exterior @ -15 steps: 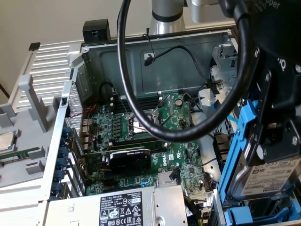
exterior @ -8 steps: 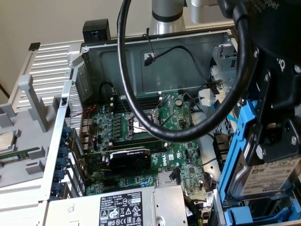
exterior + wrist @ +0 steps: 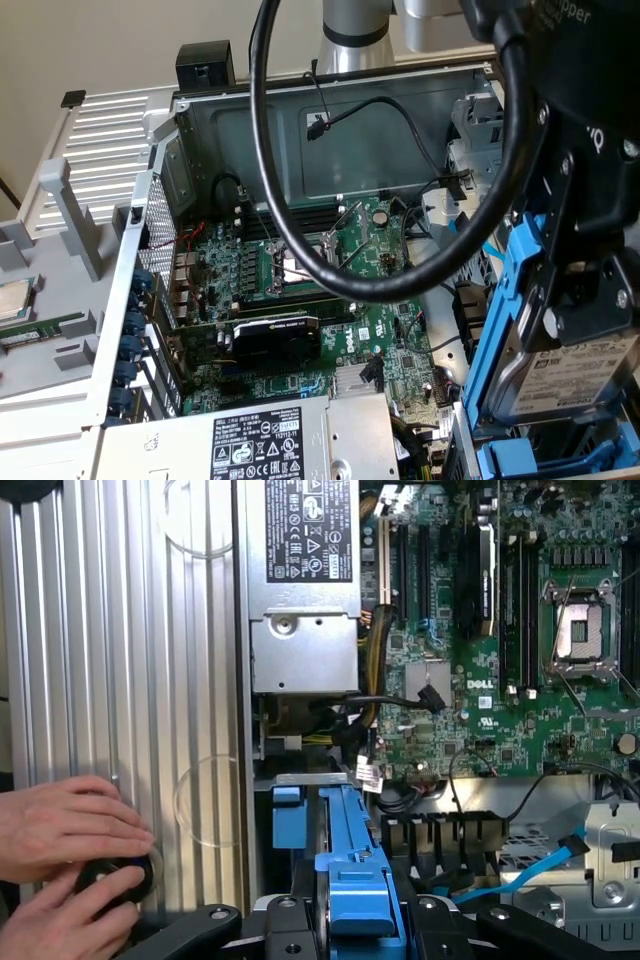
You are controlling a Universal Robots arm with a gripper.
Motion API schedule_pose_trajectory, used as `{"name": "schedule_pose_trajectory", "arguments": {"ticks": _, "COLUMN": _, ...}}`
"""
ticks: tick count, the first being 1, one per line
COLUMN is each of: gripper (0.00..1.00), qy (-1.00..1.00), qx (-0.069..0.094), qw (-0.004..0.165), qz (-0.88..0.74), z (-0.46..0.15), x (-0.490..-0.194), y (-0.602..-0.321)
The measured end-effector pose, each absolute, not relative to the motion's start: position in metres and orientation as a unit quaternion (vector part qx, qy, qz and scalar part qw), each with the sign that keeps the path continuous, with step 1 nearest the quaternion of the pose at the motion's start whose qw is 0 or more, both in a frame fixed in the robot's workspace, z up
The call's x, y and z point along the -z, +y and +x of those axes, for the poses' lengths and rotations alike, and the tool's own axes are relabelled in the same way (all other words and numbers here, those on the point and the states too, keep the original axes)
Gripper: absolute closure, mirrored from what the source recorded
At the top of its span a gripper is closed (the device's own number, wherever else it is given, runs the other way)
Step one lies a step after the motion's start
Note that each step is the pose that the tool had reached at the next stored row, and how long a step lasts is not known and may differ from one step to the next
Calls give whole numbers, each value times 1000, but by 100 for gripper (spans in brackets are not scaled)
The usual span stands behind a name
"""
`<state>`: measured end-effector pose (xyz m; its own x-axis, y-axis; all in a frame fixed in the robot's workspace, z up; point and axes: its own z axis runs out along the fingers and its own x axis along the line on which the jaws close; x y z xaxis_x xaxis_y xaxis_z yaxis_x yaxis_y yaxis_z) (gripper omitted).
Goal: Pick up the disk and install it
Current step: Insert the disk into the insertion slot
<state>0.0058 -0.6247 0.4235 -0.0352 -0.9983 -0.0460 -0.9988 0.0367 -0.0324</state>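
The open case [image 3: 300, 130] spans most of the exterior view, its near edge cut off at six o'clock. Its far right side is hidden behind the gripper [image 3: 585, 300], whose dark body fills two to four o'clock and runs out of the picture at the top. The green board [image 3: 395, 345] lies on the case floor at the centre. A thick black cable [image 3: 262, 110] loops down across the board from twelve o'clock and covers part of its socket. The power supply [image 3: 260, 440] sits at six o'clock with only its labelled top in sight. The disk [image 3: 575, 370] hangs at four o'clock, standing nearly on edge with its white label facing the camera. Its upper part is covered by the gripper and its lower corner is cut off. I cannot tell whether it touches the case. The gripper's fingers are partly closed and pinch the disk by its blue frame [image 3: 355, 880], which the wrist view shows edge-on between the two black finger links, near the power supply and the board. On the ribbed grey panel [image 3: 120, 630] beside the case, a person's hands [image 3: 65, 825] close round a small black object [image 3: 118, 878] too covered to make out.
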Motion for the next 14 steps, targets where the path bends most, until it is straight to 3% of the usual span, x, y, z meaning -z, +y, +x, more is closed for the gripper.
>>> {"name": "schedule_pose_trajectory", "arguments": {"ticks": 14, "gripper": 63, "qy": 719, "qx": -4, "qw": 28, "qz": -694, "z": 6, "x": -421, "y": -624}}
